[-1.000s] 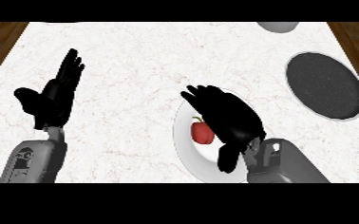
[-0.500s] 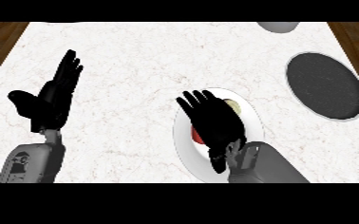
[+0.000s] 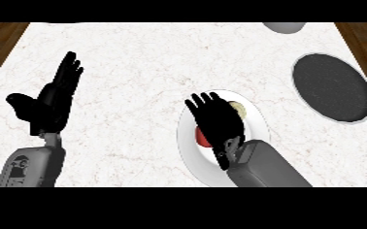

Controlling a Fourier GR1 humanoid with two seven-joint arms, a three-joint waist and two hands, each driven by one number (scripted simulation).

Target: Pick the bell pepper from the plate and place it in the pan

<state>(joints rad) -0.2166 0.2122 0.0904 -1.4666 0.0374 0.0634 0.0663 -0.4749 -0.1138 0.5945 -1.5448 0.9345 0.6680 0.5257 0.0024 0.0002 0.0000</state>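
Fingers of the right hand (image 3: 215, 121) are spread and fairly straight above the white plate (image 3: 192, 150), clamped on nothing, with the palm covering most of the red bell pepper (image 3: 201, 137); only a red sliver shows at the hand's left edge, near the plate's middle, and whether the palm touches it cannot be told. A pale round item (image 3: 239, 108) peeks out on the plate at the hand's right edge, too hidden to name. The likeliest slip, as I judge it, is closing the fingers off-centre: the pepper sits toward the hand's thumb side, so a curl could nudge it across the plate or catch the pale item instead. A push against the plate's rim could also shift the plate itself. The dark pan (image 3: 337, 87) lies well apart from the plate, up and to the right, cut by the view's right edge, where the counter (image 3: 158, 58) also ends close by, so the carry has little margin on that side. Bare counter lies between plate and pan. The left hand (image 3: 50, 104) rests open, fingers up, far to the plate's left. A grey object (image 3: 284, 26) sits at the far edge.
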